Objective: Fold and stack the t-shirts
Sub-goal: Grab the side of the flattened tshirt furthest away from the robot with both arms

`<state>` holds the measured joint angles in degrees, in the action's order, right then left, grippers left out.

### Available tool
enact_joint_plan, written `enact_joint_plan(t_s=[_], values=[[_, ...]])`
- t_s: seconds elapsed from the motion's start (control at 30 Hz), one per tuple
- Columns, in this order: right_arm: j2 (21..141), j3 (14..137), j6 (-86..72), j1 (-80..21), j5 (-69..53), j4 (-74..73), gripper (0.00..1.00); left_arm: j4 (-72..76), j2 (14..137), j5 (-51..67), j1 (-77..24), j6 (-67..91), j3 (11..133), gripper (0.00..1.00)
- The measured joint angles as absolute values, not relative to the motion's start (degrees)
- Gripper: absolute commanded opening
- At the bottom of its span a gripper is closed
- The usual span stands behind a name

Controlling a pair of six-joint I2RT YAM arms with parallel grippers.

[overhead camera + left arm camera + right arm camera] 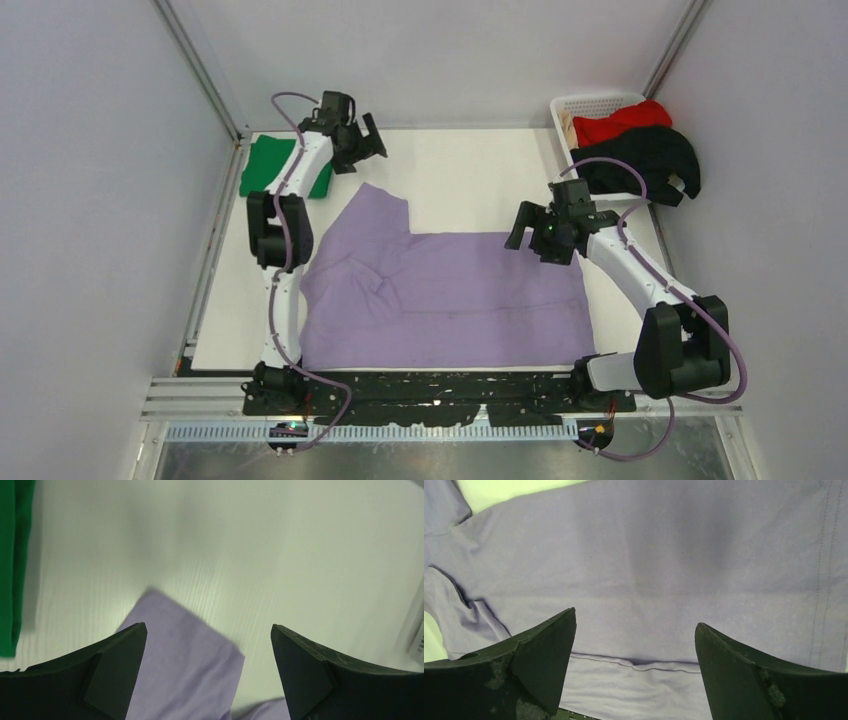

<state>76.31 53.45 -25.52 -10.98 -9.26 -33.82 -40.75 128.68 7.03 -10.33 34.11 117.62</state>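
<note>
The green t-shirt (275, 165) looks folded; the lavender t-shirt (440, 295) beside it we judge half-done. Red t-shirt (625, 122) and black t-shirt (645, 155) wait to its right. Left claw (362, 148) and right claw (518, 232) gape empty.

white lattice basket (598, 103) at far right corner, white table (470, 180), grey walls (90, 200)

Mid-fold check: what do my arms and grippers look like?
The left arm and right arm have white links, black joints and looping purple cables. The left gripper and right gripper have black wedge-shaped fingers; the right's look scuffed.
</note>
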Motion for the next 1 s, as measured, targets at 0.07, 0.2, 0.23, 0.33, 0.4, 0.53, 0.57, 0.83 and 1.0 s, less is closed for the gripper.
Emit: enact_joint_plan(t_s=[0.07,0.2,0.23,0.33,0.4,0.53,0.57,0.83,1.0], values=[[77.34,53.45,-25.32,-10.39,-9.61,-33.41,0.96,-41.95,136.00,7.42,-10.04,33.95,127.39,1.00],[78.70,53.45,-25.06,-9.45,-10.61,-32.75,0.95,-42.46,142.93,7.57,-9.34,35.09,134.47,1.00],[78.81,53.43,-24.99,-9.21,-10.74,-32.60,0.95,-42.26,143.11,8.01,-9.19,35.79,133.82,1.00],[78.89,53.39,-24.69,-8.71,-11.16,-32.27,0.95,-41.41,143.11,9.34,-8.71,37.71,131.22,0.99],[78.89,53.30,-24.49,-8.47,-11.31,-31.83,0.95,-41.47,143.35,10.00,-8.45,38.59,130.19,1.00],[78.89,52.51,-24.23,-8.08,-11.51,-31.20,0.96,-43.13,143.87,11.68,-8.27,38.33,130.15,0.99],[78.89,52.29,-24.21,-8.01,-11.53,-31.20,0.96,-43.88,143.90,11.94,-8.25,38.11,130.15,0.99],[78.85,51.46,-24.12,-7.73,-11.94,-30.65,0.96,-46.33,143.81,12.69,-9.13,34.33,130.15,0.91],[78.61,51.07,-24.10,-7.64,-11.99,-30.24,0.96,-48.25,143.72,13.08,-10.09,32.60,130.15,0.75]])
